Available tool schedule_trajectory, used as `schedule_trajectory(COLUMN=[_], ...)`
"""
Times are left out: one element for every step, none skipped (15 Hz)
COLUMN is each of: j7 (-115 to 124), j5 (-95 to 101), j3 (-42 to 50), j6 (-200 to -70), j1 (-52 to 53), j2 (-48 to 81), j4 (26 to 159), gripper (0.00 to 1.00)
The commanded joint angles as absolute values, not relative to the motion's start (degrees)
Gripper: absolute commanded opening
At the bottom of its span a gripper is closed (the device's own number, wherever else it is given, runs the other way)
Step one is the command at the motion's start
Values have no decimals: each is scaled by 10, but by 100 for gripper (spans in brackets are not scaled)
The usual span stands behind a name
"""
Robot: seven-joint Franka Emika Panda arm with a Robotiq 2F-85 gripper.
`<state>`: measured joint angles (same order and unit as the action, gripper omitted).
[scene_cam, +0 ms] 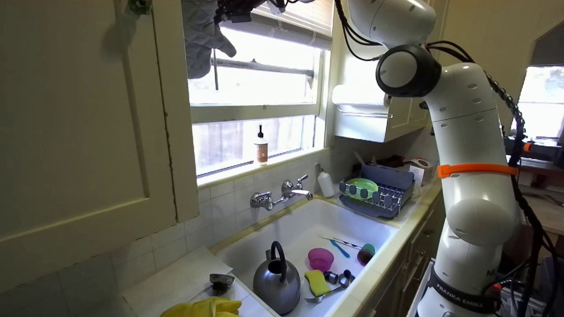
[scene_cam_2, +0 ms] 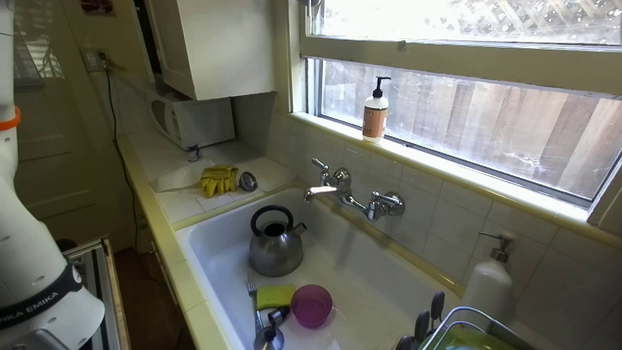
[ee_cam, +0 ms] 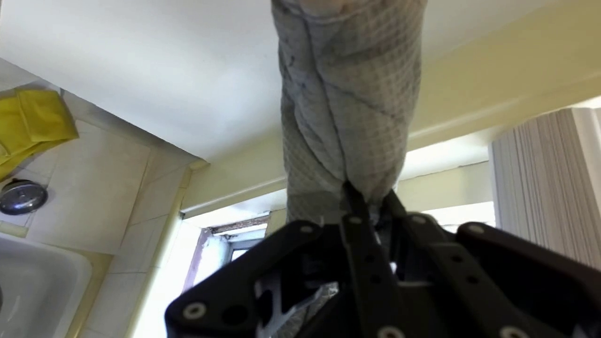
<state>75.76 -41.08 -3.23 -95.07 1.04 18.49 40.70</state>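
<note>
Oven mitt (scene_cam: 200, 42), just one, in the closed grip of one pincer (ee_cam: 371, 198), with one kettle (scene_cam_2: 275, 253) in one sink (scene_cam_2: 379, 296)

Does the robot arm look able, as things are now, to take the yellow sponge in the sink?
Probably not: its gripper is shut on the grey oven mitt, high near the window, though the sponge lies uncovered in the sink.

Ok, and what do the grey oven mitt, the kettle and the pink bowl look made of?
The oven mitt looks like matte fabric, perhaps cotton: quilting seams and soft folds show. The kettle seems mostly satin metal, likely steel, given its soft grey sheen. The pink bowl looks smooth and evenly coloured: plastic or silicone, I can't tell.
</note>
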Motion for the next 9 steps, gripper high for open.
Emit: schedule_trajectory(j7=[761,761,760,760,756,752,743,737,732], j5=[-421,-420,-420,-422,-422,-421,-422,-423,-424], j3=[-34,-34,-34,-36,-36,-37,-38,-39,-40], j6=[-988,-1000,-1007,-1014,-1018,-1026,-1033,-1036,-1039], j1=[11,11,12,12,12,13,13,13,12], j2=[192,192,192,191,189,188,185,182,180], j4=[396,396,397,399,404,407,413,420,426], gripper=[3,3,3,3,3,3,3,3,3])
